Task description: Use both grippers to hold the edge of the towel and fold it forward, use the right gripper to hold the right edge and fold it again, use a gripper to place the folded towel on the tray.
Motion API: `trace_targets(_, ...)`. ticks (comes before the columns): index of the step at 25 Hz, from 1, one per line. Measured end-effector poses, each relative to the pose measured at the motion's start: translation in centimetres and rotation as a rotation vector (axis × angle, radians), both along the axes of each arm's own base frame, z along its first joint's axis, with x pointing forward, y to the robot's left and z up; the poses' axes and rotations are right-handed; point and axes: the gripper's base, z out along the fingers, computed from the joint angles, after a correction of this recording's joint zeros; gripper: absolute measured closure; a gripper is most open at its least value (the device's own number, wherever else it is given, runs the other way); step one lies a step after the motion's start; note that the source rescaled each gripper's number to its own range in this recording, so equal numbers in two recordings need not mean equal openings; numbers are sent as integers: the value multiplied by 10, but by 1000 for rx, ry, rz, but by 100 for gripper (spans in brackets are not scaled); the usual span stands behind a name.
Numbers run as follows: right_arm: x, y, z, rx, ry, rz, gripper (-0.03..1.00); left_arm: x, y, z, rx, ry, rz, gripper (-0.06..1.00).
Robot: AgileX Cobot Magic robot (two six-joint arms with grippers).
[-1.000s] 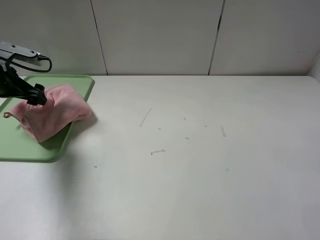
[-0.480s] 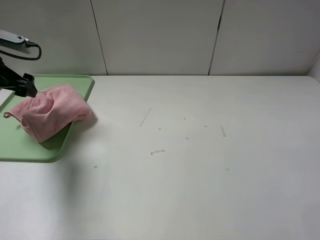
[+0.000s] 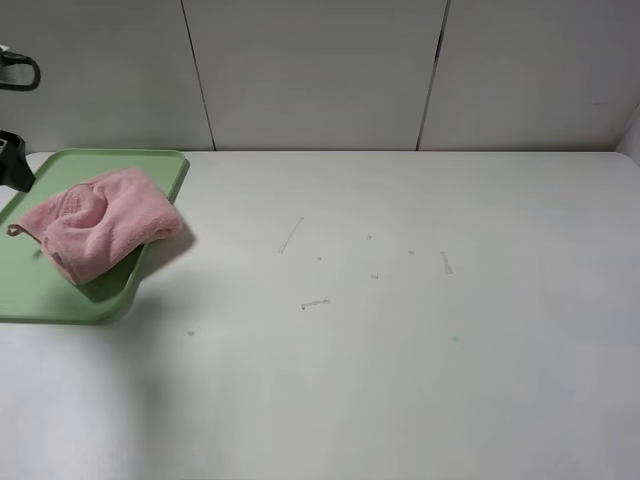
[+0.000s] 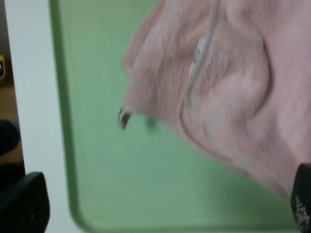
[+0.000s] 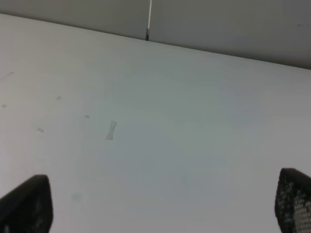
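A: Towel position?
B: The towel (image 3: 100,233) lies bunched on the tray (image 3: 40,295), overhanging its rim toward the counter (image 3: 400,330).
A: Claw state?
B: Left claw (image 4: 160,213) and right claw (image 5: 160,208): fingers apart, holding nothing

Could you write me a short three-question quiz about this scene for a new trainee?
1. True or false: the pink towel lies partly on the green tray.
2. Which edge of the tray does the towel overhang in the high view? A) left B) right C) near
3. Fill in: the left gripper stands ____, holding nothing.

Key:
1. True. It rests bunched on the tray.
2. B. Its right side sticks out over the rim onto the white table.
3. Open. Its fingertips are spread wide apart, clear of the towel; the right gripper is open too, over bare table.
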Motion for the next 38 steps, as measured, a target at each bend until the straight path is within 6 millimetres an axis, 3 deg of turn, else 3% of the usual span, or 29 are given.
trace_targets(11,0,0,0,0,0,0,-3,-63,-12,37,-102,42,100,-5)
trace_targets(27,0,0,0,0,0,0,-3,-177,-36,12,-239,49,114,-5)
trace_targets(34,0,0,0,0,0,0,-3,-210,-46,-7,-293,-5,102,-5)
trace_targets(38,0,0,0,0,0,0,-3,-224,-49,-4,-306,-106,85,-5)
